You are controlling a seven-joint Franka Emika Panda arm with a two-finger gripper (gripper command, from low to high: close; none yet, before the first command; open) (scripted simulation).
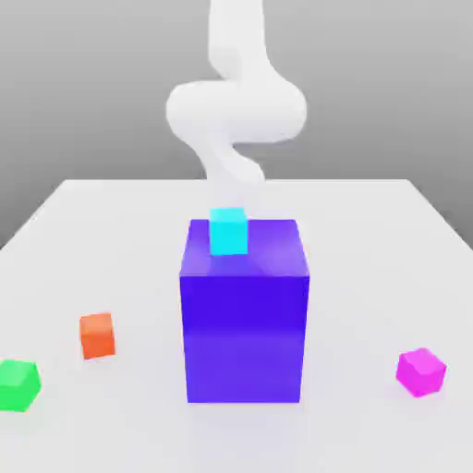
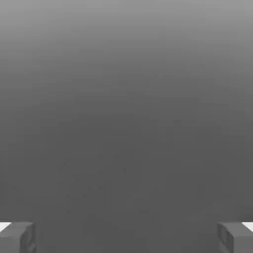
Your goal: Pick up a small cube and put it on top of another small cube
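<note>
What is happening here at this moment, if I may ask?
A white robot arm stands behind a big blue block and holds nothing. Its hand is open. The magenta cube and the green cube lie far apart on the table, so stacking is not yet begun.

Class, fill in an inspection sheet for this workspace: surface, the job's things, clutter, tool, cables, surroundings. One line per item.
Surface: flat white table, evenly lit.
Job's things: small magenta-pink cube near the exterior view's right; small bright green cube at its far left; both on the table, far apart.
Clutter: large blue block at centre, small cyan cube on top; small orange-red cube on the table.
Tool: tool open, fingers wide apart, nothing between them.
Cables: nothing seen.
Surroundings: plain grey backdrop; white robot arm behind the block.
</note>
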